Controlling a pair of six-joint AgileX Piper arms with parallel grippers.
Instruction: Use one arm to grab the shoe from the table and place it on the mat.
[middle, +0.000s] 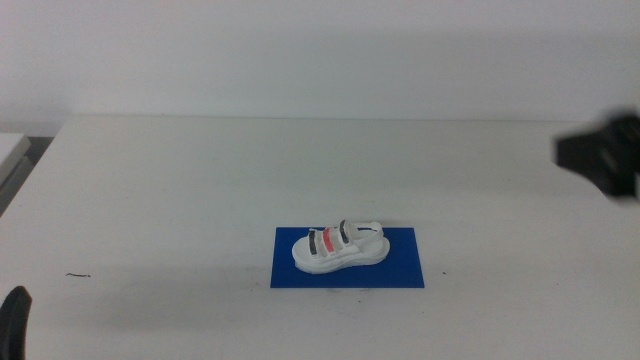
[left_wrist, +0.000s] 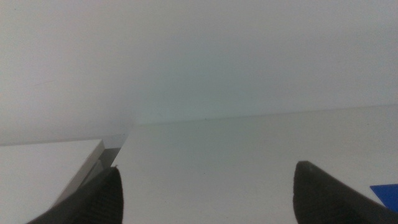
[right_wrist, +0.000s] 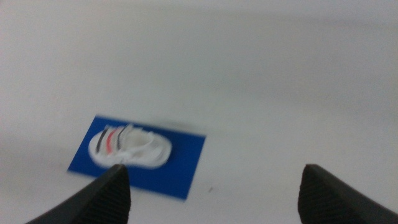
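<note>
Right gripper (right_wrist: 211, 186) hovers spread and empty, well apart from the shoe (middle: 338, 246) lying on the mat (middle: 404, 272); probably light, stiff-soled, best pinched across its sides.

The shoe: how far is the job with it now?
Done: the shoe lies on the blue mat. In hand: nothing; the right tool is open, away at the table's right side. The left tool waits, open. Nothing seems left.
</note>
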